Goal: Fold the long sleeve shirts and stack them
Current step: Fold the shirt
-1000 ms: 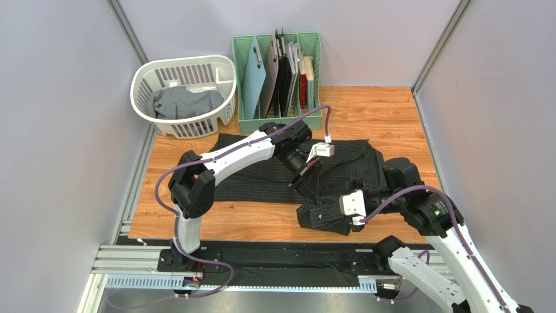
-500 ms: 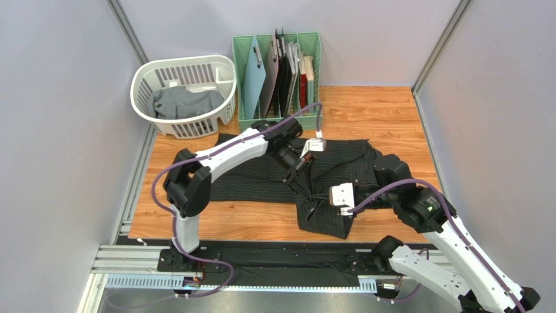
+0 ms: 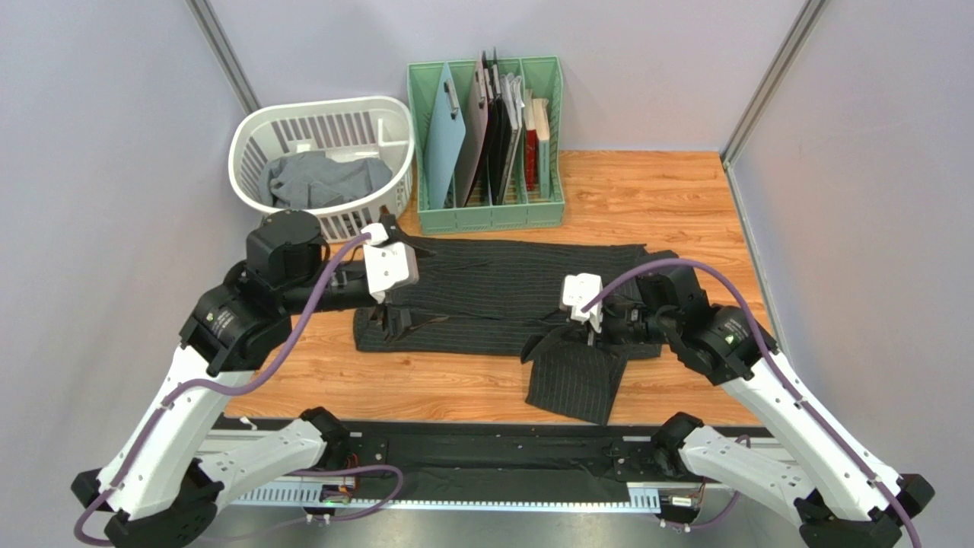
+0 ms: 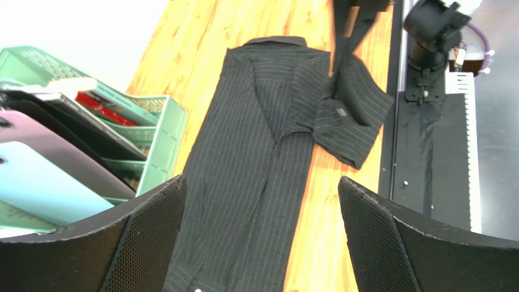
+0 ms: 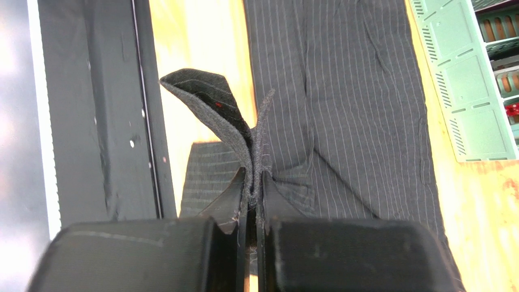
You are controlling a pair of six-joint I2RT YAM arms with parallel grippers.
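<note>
Three grey walls [image 3: 103, 171] enclose a wooden tabletop [image 3: 640, 194] bearing the black shirt [image 3: 492, 291].

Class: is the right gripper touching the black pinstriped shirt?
Touching: the right wrist view shows the right gripper pinching a fold of the black pinstriped shirt.

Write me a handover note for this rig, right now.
Left gripper: open, hovering over the black pinstripe shirt, holding nothing.
Right gripper: shut on a near-edge flap of that shirt, pinched upward.
Grey shirt: crumpled in the white basket.
Done: black shirt laid out on the table, fold apparently begun.
Left to do: finish that fold, fold the grey one, stack both.
</note>
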